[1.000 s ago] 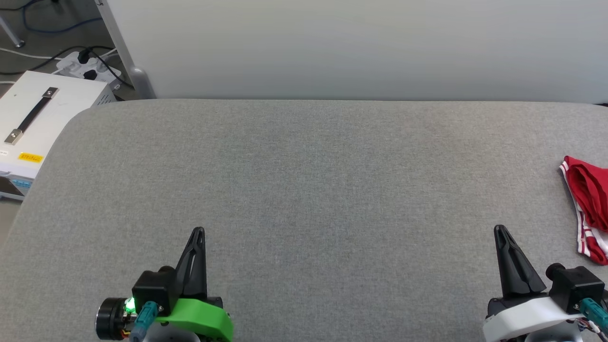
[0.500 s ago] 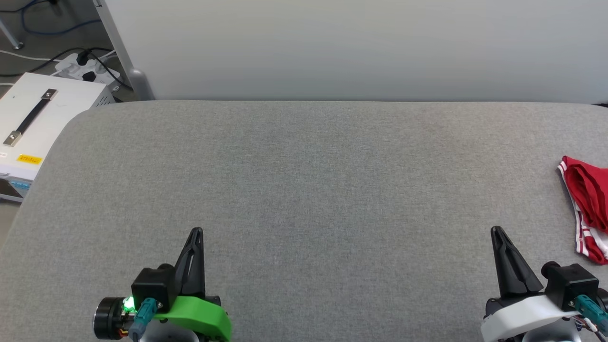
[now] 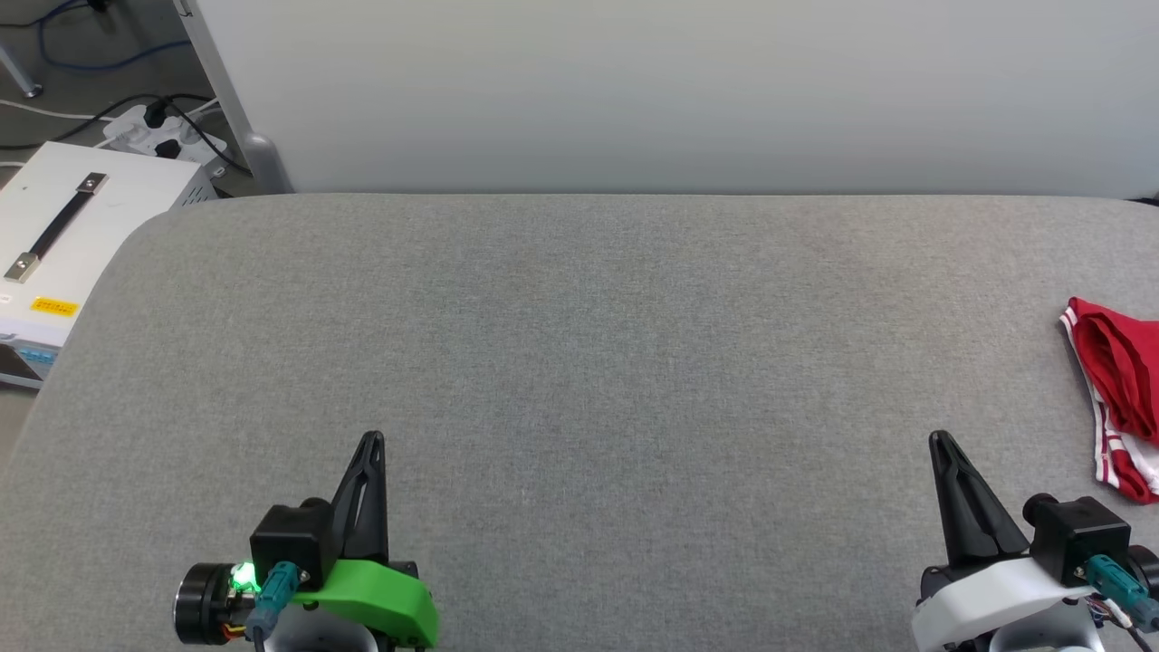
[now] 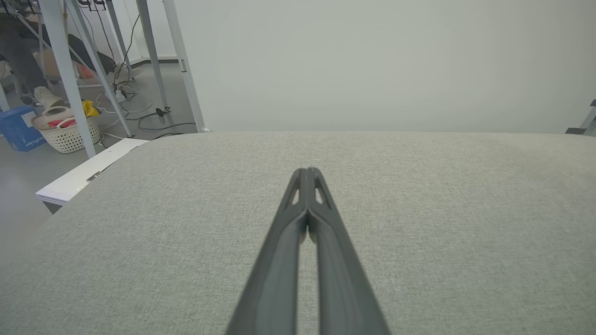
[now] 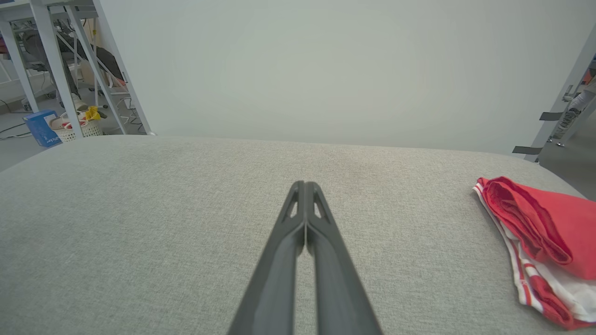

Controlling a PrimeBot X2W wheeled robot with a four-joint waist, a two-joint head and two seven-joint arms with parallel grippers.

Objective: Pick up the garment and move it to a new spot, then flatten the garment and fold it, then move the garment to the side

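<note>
The garment (image 3: 1119,394) is a folded red bundle with red-and-white striped trim lying at the far right edge of the grey padded table (image 3: 598,344), partly cut off by the head view. In the right wrist view the garment (image 5: 535,242) shows red folds over a white layer. My right gripper (image 3: 938,442) stands shut and empty near the table's front, left of the garment and apart from it; its fingers (image 5: 305,186) touch at the tips. My left gripper (image 3: 372,441) is shut and empty at the lower left, and its fingers (image 4: 307,173) are pressed together.
A pale wall panel (image 3: 670,91) rises behind the table. A white box with a black handle (image 3: 63,226) sits off the table's left corner, with cables and a power strip (image 3: 163,127) on the floor. Metal frame legs and a laundry basket (image 4: 65,132) stand farther left.
The head camera has shifted slightly, so the whole picture drifts a little left. Both grippers stay shut and the garment lies where it was.
</note>
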